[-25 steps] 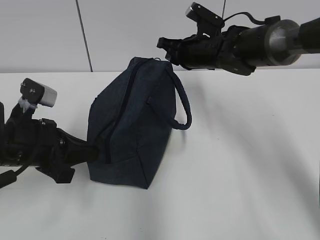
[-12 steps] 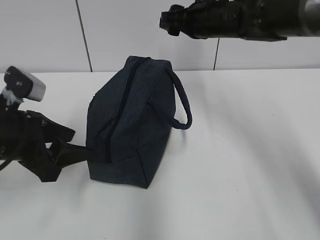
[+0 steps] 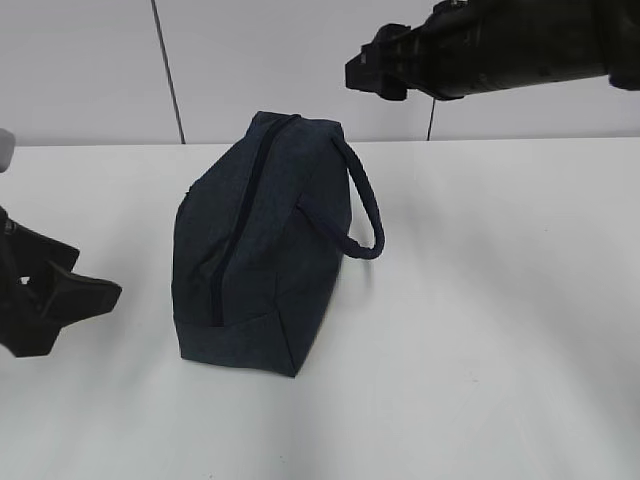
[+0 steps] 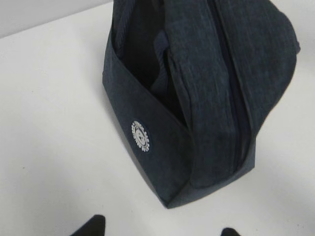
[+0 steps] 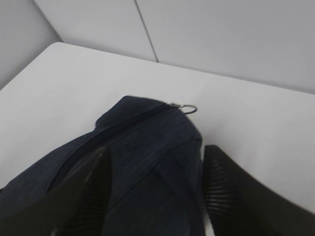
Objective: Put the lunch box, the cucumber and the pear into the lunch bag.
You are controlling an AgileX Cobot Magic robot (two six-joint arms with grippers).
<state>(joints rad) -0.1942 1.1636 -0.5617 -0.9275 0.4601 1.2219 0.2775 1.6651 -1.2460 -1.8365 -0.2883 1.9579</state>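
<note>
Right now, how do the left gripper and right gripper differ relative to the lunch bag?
The left gripper is raised above the table, off the near end of the lunch bag; the right gripper hangs high above the bag's far end.
The left gripper faces the bag's end panel; the right gripper looks down on its ring pull.
Shared: both are open, holding nothing.
</note>
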